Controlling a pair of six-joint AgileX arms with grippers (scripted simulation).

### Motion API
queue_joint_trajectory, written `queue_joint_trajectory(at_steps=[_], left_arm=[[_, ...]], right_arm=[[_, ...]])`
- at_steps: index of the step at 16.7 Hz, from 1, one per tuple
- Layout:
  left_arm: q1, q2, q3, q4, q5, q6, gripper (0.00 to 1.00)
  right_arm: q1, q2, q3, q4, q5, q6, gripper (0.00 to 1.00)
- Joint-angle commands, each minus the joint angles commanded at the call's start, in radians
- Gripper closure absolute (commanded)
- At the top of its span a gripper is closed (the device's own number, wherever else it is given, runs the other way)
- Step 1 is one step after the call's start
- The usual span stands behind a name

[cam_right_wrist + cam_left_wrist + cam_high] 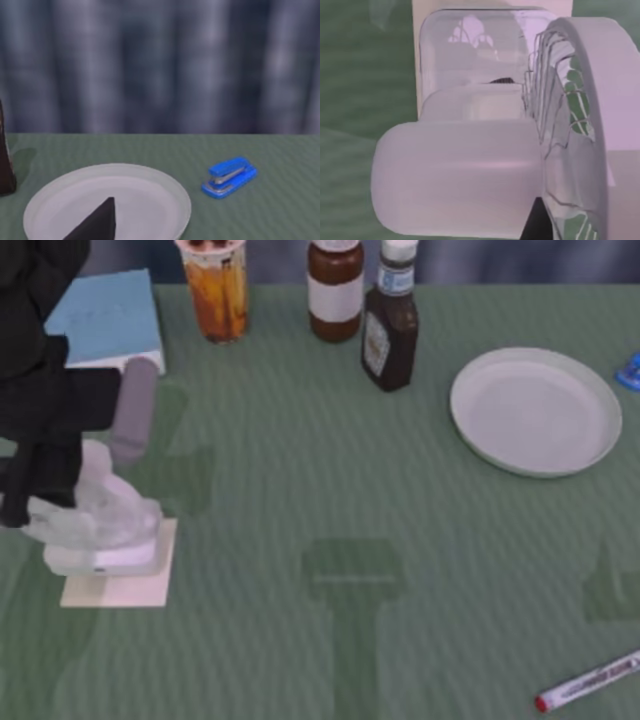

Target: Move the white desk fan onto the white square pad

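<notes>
The white desk fan (100,520) stands at the table's left with its base on the white square pad (135,585), shifted toward the pad's left edge. My left gripper (42,480) reaches down from the left and is shut on the fan beside its cage. In the left wrist view the fan's motor housing (460,175) and grilled cage (580,125) fill the picture. One dark fingertip (537,225) shows between them, and the pad (420,55) lies beneath. My right gripper (97,225) shows only as a dark wedge over the plate, parked off the top view's right.
A light-blue box (105,320) lies behind the fan. An orange jar (215,290), a brown jar (335,290) and a dark bottle (390,335) line the back edge. A round white plate (535,410), a blue stapler (230,176) and a marker (590,680) are at the right.
</notes>
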Motion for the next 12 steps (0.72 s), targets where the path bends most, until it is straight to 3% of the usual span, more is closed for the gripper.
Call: queue_joint_trajectory(at_steps=[5, 12], left_arm=[[0.001, 0.006, -0.035, 0.036, -0.001, 0.004, 1.00], [0.001, 0.006, -0.035, 0.036, -0.001, 0.004, 0.47]], right_arm=[[0.000, 0.000, 0.000, 0.000, 0.000, 0.000, 0.00], [0.000, 0.000, 0.000, 0.000, 0.000, 0.000, 0.00]])
